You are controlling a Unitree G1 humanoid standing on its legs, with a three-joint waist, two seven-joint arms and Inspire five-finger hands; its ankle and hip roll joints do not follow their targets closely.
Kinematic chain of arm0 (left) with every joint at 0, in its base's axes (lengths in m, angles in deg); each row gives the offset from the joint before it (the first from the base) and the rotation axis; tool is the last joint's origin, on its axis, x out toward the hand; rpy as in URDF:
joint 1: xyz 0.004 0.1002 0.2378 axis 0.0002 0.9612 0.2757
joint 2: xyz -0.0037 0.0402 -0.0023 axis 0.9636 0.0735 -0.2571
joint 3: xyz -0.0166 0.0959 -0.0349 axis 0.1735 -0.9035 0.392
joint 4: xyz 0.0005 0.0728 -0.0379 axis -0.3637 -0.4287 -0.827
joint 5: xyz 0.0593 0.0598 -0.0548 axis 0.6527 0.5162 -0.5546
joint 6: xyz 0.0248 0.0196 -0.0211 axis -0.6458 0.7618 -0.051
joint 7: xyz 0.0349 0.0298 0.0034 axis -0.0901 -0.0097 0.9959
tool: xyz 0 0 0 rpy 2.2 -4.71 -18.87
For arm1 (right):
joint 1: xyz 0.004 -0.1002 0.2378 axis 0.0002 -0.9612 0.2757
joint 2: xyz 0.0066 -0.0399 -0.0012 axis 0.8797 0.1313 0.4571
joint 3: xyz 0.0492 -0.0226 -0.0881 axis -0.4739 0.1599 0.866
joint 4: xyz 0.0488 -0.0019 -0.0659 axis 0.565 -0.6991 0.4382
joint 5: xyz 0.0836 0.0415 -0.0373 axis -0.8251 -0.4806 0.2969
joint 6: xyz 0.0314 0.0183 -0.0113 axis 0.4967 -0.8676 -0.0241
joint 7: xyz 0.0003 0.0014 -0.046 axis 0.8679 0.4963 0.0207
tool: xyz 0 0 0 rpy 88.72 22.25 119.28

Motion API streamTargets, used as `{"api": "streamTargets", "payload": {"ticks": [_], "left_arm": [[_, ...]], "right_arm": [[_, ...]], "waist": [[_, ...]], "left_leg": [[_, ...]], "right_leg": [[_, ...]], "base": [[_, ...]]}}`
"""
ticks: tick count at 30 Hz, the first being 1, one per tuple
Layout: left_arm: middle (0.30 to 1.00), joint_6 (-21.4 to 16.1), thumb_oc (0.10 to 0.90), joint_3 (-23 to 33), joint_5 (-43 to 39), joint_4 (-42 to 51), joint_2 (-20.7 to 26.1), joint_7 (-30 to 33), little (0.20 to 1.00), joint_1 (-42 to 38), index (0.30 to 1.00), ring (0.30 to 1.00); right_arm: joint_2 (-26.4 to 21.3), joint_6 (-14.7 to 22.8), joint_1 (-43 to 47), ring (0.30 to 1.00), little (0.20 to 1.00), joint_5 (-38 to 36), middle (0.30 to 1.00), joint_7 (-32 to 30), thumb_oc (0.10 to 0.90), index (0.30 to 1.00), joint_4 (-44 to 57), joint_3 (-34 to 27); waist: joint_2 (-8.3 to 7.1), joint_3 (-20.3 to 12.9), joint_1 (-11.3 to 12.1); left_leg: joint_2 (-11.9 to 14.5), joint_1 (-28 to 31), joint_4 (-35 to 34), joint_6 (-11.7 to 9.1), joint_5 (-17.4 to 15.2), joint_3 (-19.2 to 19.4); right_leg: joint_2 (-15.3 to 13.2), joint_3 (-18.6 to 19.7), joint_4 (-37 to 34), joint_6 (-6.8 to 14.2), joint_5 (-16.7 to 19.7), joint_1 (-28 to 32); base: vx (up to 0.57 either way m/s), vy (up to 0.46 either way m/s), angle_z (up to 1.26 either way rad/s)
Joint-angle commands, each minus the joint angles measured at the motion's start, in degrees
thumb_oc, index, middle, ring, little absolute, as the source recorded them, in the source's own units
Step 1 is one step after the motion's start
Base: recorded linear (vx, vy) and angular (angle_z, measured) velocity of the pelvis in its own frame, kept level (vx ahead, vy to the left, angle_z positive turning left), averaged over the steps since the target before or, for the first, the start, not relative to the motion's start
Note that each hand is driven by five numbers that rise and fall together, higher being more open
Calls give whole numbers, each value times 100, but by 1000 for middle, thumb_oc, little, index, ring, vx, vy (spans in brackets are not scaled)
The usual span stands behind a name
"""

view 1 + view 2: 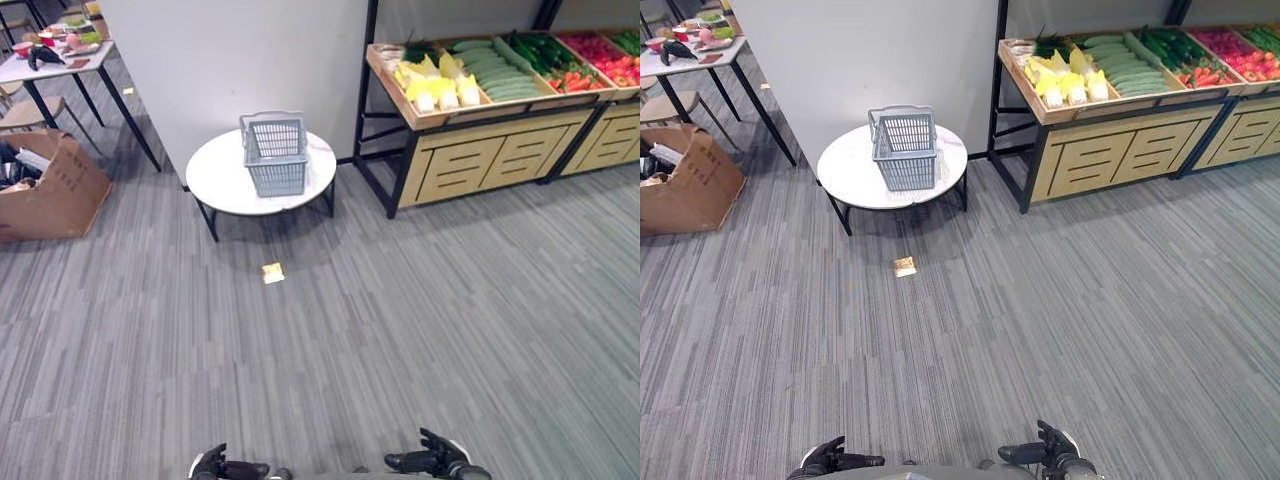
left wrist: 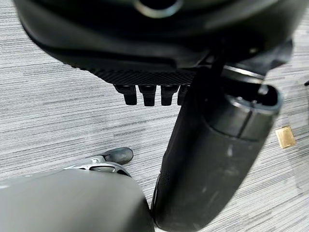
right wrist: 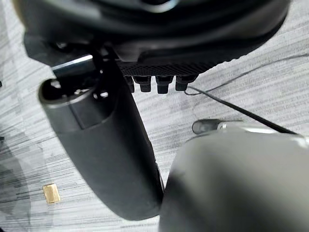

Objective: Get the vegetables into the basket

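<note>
A grey-blue plastic basket (image 1: 275,155) stands upright on a round white table (image 1: 222,188) ahead of me, its handle folded back. To the right, a wooden produce stand (image 1: 480,150) holds pale yellow cabbages (image 1: 435,88), long green cucumbers (image 1: 497,72), dark green vegetables (image 1: 540,48) and red ones (image 1: 600,52). My left hand (image 1: 225,467) and right hand (image 1: 435,462) hang low at the near edge, far from both basket and stand. In the wrist views the left hand (image 2: 145,53) and the right hand (image 3: 154,48) hold nothing, fingers relaxed over the grey carpet.
A white partition wall (image 1: 230,60) rises behind the table. A cardboard box (image 1: 50,190) and a cluttered desk (image 1: 60,62) stand at the far left. A small tan scrap (image 1: 272,272) lies on the carpet in front of the table.
</note>
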Motion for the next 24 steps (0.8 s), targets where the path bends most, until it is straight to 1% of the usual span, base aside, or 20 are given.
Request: {"api": "streamTargets", "payload": {"ticks": [1,3,5,7,9,10,12,13,14,15,16,17,18,20,21,22,24], "left_arm": [[1000,-150,900,185,-5,-123,-220,-19,1000,-583,1000,1000],[1000,-127,900,191,5,-145,-179,7,1000,-652,1000,1000],[1000,-107,900,159,101,-175,-161,25,1000,-692,1000,1000],[1000,-127,900,116,182,-147,-145,55,1000,-707,1000,1000],[1000,-126,900,94,152,-98,-136,60,1000,-749,1000,1000],[1000,-125,900,89,132,-70,-134,35,1000,-768,1000,1000],[1000,-118,900,61,134,-43,-145,5,1000,-776,1000,1000],[1000,-129,900,23,113,-23,-162,-4,1000,-769,1000,1000],[1000,-129,900,23,113,-23,-161,-4,1000,-769,1000,1000],[1000,-145,900,38,82,-28,-165,17,1000,-775,1000,1000],[1000,-157,900,49,68,-28,-163,29,1000,-772,1000,1000],[1000,-177,900,53,61,3,-168,25,1000,-745,1000,1000],[1000,-177,900,53,61,3,-167,25,1000,-744,1000,1000],[1000,-188,900,30,79,13,-188,19,1000,-686,1000,1000],[1000,-188,900,30,79,13,-188,19,1000,-686,1000,1000],[1000,-217,900,70,61,4,-225,-9,1000,-575,1000,1000],[1000,-229,900,118,52,-12,-221,-15,1000,-525,1000,1000]], "right_arm": [[60,265,610,1000,1000,-223,1000,14,900,1000,4,124],[14,268,686,1000,1000,-249,1000,-38,900,1000,22,90],[-1,271,731,1000,1000,-236,1000,-60,900,1000,21,92],[-22,267,740,1000,1000,-201,1000,-35,900,1000,33,134],[-44,268,729,1000,1000,-149,1000,-36,900,1000,51,171],[-72,269,731,1000,1000,-139,1000,-40,900,1000,46,149],[-102,274,723,1000,1000,-116,1000,-51,900,1000,41,142],[-133,271,747,1000,1000,-60,1000,-56,900,1000,60,192],[-133,271,747,1000,1000,-60,1000,-56,900,1000,60,192],[-139,268,773,1000,1000,13,1000,-37,900,1000,11,254],[-142,264,759,1000,1000,43,1000,-15,900,1000,13,275],[-162,267,714,1000,1000,50,1000,-6,900,1000,46,253],[-162,267,713,1000,1000,50,1000,-6,900,1000,47,253],[-172,285,691,1000,1000,63,1000,-45,900,1000,26,214],[-172,285,691,1000,1000,64,1000,-45,900,1000,26,214],[-176,304,668,1000,1000,71,1000,-71,900,1000,-10,166],[-157,316,626,1000,1000,113,1000,-57,900,1000,-40,154]], "waist": [[-212,356,-175],[-219,445,-193],[-238,492,-207],[-261,549,-198],[-265,605,-190],[-263,636,-178],[-264,658,-185],[-251,715,-117],[-252,717,-121],[-250,735,-81],[-262,725,-79],[-242,713,-44],[-246,714,-42],[-181,715,58],[-182,716,58],[-145,701,161],[-127,667,208]], "left_leg": [[440,147,-218,-332,-77,-353],[493,13,-91,-346,-61,-354],[520,-119,113,-363,-79,-367],[551,-310,424,-392,-75,-413],[579,-485,674,-430,9,-474],[593,-585,843,-456,101,-507],[605,-734,1204,-452,145,-588],[497,-897,1291,-406,237,-809],[495,-901,1299,-405,232,-814],[382,-1119,1049,-362,225,-855],[454,-1251,928,-366,276,-721],[573,-1472,703,-391,491,-522],[569,-1465,696,-390,494,-519],[635,-1658,388,-453,824,-536],[634,-1655,387,-453,824,-535],[656,-1794,22,-524,939,-621],[672,-1720,-52,-562,1016,-593]], "right_leg": [[-238,-150,-121,239,473,-183],[-184,-116,129,194,380,-406],[-156,-108,171,159,368,-485],[-145,-134,127,124,391,-490],[-141,-187,71,93,404,-456],[-136,-233,44,78,402,-420],[-134,-260,73,32,357,-369],[-127,-210,159,11,285,-341],[-129,-214,162,12,281,-340],[-159,-235,151,29,223,-305],[-208,-259,119,50,204,-262],[-244,-274,70,63,157,-179],[-248,-272,70,64,156,-176],[-221,-229,10,69,57,-2],[-222,-229,10,69,57,1],[-199,-89,-56,100,-57,249],[-215,24,-83,122,-136,452]], "base": [[-38,-84,-2],[-9,-95,-5],[33,-122,-6],[31,-141,-2],[41,-125,2],[43,-105,6],[72,-75,18],[67,-27,20],[88,18,5],[85,48,0],[182,107,-1],[133,86,15],[162,95,15],[134,70,3],[254,147,-11],[270,161,-12],[319,197,-31]]}}
